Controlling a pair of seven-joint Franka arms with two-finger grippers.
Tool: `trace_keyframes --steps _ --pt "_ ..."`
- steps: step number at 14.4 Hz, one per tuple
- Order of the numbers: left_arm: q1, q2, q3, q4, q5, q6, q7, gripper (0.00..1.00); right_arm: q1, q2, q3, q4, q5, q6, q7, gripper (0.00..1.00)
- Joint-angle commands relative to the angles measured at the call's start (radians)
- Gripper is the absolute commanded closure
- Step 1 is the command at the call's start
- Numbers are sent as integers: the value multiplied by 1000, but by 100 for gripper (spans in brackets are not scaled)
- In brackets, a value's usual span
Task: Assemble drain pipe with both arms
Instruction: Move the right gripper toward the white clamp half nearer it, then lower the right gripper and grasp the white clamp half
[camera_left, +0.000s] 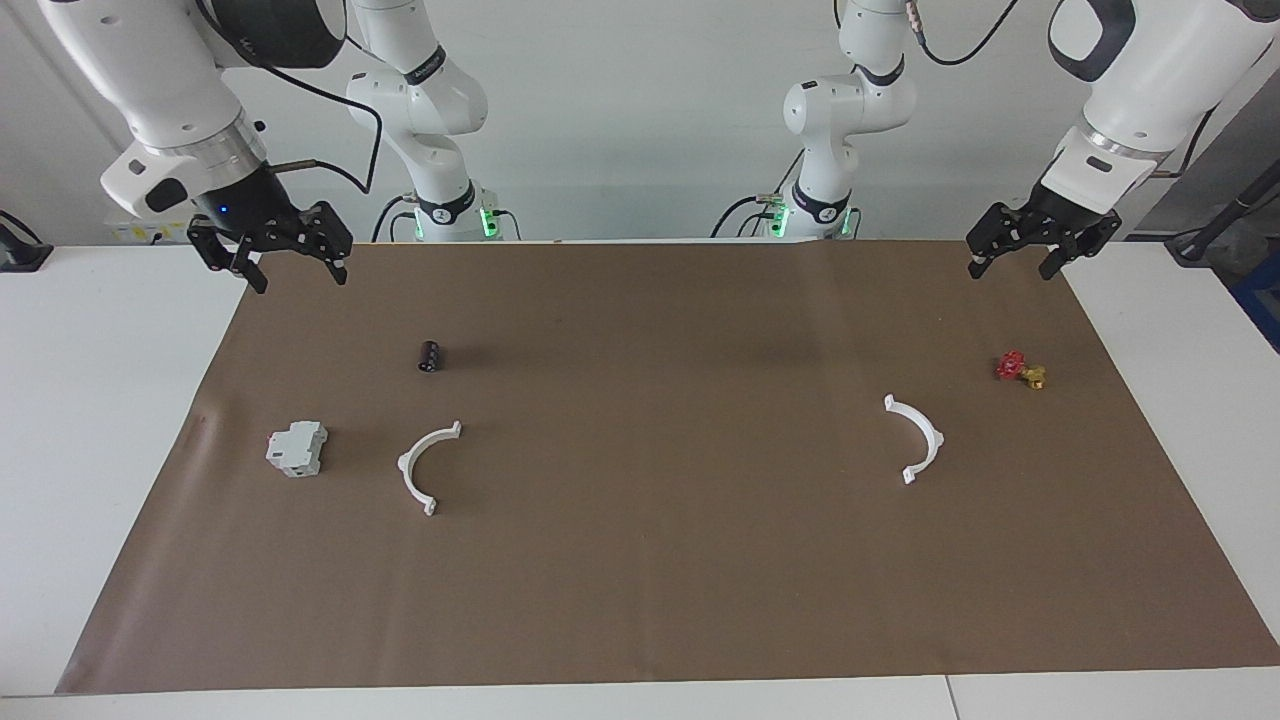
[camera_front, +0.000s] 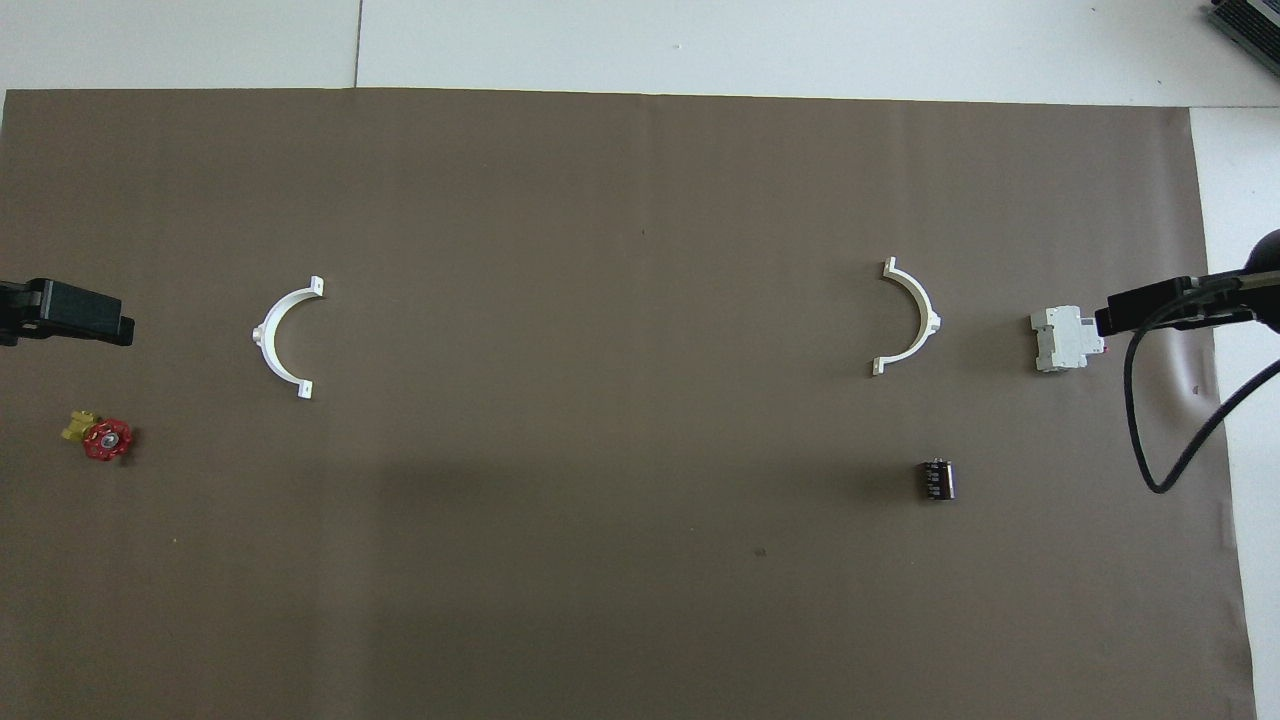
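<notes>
Two halves of a drain pipe lay well apart on a brown mat (camera_left: 640, 600) covering the desk, nothing yet joined. One white arc (camera_left: 428, 466) rested toward the right arm's end, at about nine o'clock in the facing view, beside a grey-white box (camera_left: 297, 448) and farther from the robots than a small black cylinder (camera_left: 430, 355). The other arc (camera_left: 916, 437) lay toward the left arm's end, at about three o'clock, near a red-and-yellow valve (camera_left: 1019, 369). The right gripper (camera_left: 297, 272) and left gripper (camera_left: 1010, 262) hung over the mat's corners nearest the robots, jaws apart and empty. The task appeared to be at its opening reach: each arm would need to descend on its own arc.
</notes>
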Motion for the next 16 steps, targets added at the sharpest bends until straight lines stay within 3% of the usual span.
trace_keyframes --steps 1,10,16 --pt "10 -24 -3 -28 -16 14 10 0 -3 22 10 -35 10 64 16 0" --pt "11 -24 -3 -28 -16 13 10 0 35 141 26 -43 10 201 23 0" --pt "11 -24 -3 -28 -16 13 10 0 80 229 26 -144 9 452 79 0"
